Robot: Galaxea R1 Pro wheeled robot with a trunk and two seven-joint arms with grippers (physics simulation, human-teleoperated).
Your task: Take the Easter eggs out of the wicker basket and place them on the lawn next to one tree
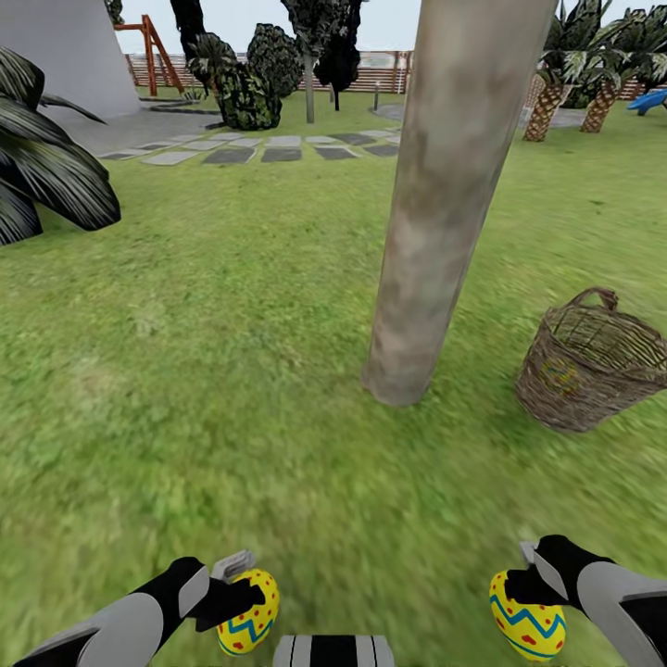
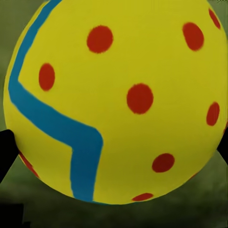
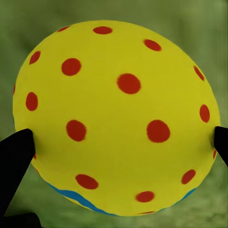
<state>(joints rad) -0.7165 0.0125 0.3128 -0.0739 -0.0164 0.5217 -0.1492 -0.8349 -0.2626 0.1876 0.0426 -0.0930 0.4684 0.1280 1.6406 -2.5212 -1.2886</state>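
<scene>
1 Easter egg (image 1: 248, 611) clamped in left gripper (image 1: 243, 593), 1 (image 1: 526, 619) in right gripper (image 1: 528, 585); beyond, tree (image 1: 445, 213), wicker basket (image 1: 593, 366).

A wide green lawn (image 1: 232, 352) is stretching across the garden. A thick grey-brown tree (image 1: 445, 204) trunk is rising from the grass. Just to its right, a brown wicker basket (image 1: 593, 366) is sitting tilted on the grass. Grey stepping stones (image 1: 269, 148) are lying farther back.
</scene>
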